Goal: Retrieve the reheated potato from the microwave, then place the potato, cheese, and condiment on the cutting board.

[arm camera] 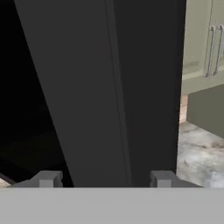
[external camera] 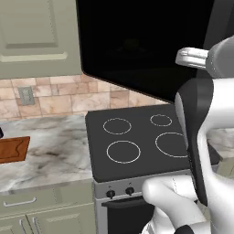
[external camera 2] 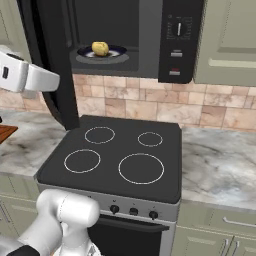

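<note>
left base view: the microwave (external camera: 137, 45) hangs above the stove (external camera: 141, 141), and its wide dark door is swung open toward the camera, hiding the inside. the stove's black top carries four ringed burners, with two knobs on the front panel below. left of the stove lies marbled counter (external camera: 50, 151), and at the far left edge of that counter sits the cutting board (external camera: 13, 148), flat and reddish-brown, cut off by the frame. an outlet (external camera: 26, 95) sits in the tile wall left of the microwave. the white arm rises at the right, in front of the stove's right side.

right base view: the microwave (external camera 2: 150, 35) is open above the stove (external camera 2: 120, 155), its door (external camera 2: 55, 75) standing edge-on at the left and reaching down toward the stove's back left corner. inside, the potato (external camera 2: 100, 48) sits on a dark plate (external camera 2: 118, 52), above the stove's left burners. the control panel with its dial is at the microwave's right. a corner of the cutting board (external camera 2: 6, 132) shows on the counter left of the stove. part of the white arm crosses in front of the door at the left.

hand view: the gripper (arm camera: 105, 179) faces the dark door (arm camera: 109, 87) close up, its fingertips (arm camera: 47, 178) set well apart with nothing between them. right of the door, counter and pale cabinets (arm camera: 203, 39) show.
</note>
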